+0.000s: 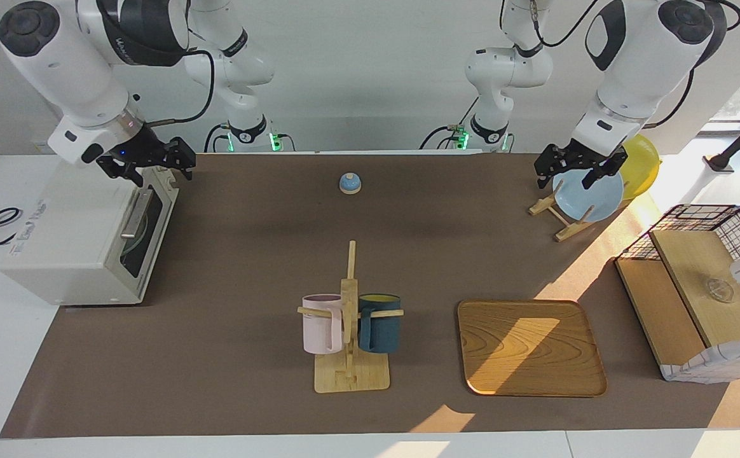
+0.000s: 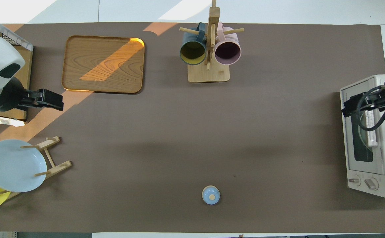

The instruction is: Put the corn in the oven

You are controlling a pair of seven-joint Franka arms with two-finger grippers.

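Note:
The corn does not show in either view. The off-white oven stands at the right arm's end of the table, its dark glass door shut and the bar handle across it. It also shows in the overhead view. My right gripper hangs open and empty just above the oven's top front edge, and shows in the overhead view over the door. My left gripper hangs open and empty in the air between the plate rack and the wooden tray, and shows in the overhead view.
A wooden rack holds a blue plate and a yellow plate. A mug stand carries a pink and a dark blue mug. A wooden tray, a wire basket with boards and a small blue bell are also on the table.

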